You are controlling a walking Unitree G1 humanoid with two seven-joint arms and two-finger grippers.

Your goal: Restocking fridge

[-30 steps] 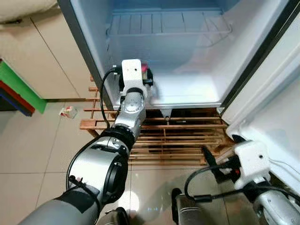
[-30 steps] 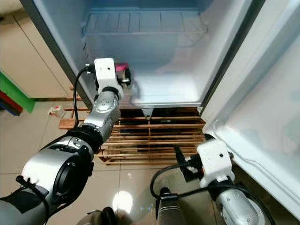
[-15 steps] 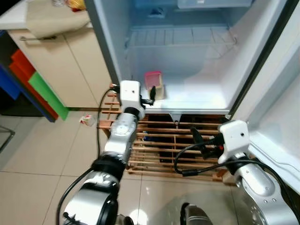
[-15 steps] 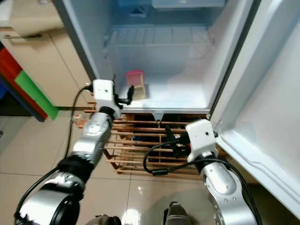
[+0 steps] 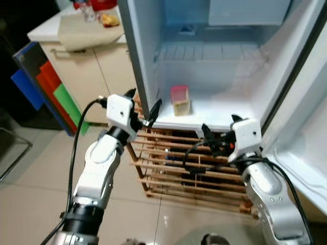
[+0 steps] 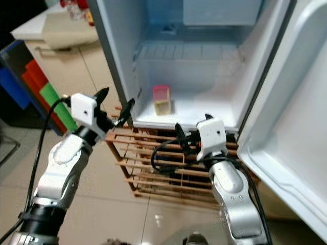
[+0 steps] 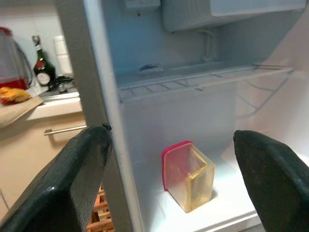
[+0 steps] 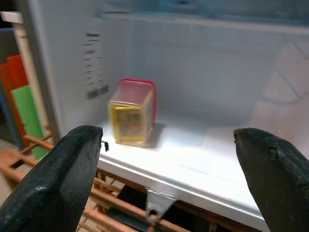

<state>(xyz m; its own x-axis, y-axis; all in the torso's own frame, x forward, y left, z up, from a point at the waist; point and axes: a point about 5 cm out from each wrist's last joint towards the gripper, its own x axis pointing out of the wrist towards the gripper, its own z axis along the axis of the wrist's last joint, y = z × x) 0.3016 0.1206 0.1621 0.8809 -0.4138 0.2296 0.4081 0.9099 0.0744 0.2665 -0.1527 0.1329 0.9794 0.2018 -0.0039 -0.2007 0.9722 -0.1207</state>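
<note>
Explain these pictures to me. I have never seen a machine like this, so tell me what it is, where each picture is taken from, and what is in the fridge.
This is a humanoid robot with two silver arms, each ending in a gripper of two long black fingers. Two pictures come from cameras in its head, looking down at an open fridge. In them the left gripper is near the fridge's left edge and the right gripper is in front of its bottom edge. The other two pictures come from cameras on the wrists, looking out between the fingers. Both grippers are open and hold nothing. On the fridge floor lies one small container, yellowish with a pink lid, resting on its side. Below the fridge stands a wooden rack.
</note>
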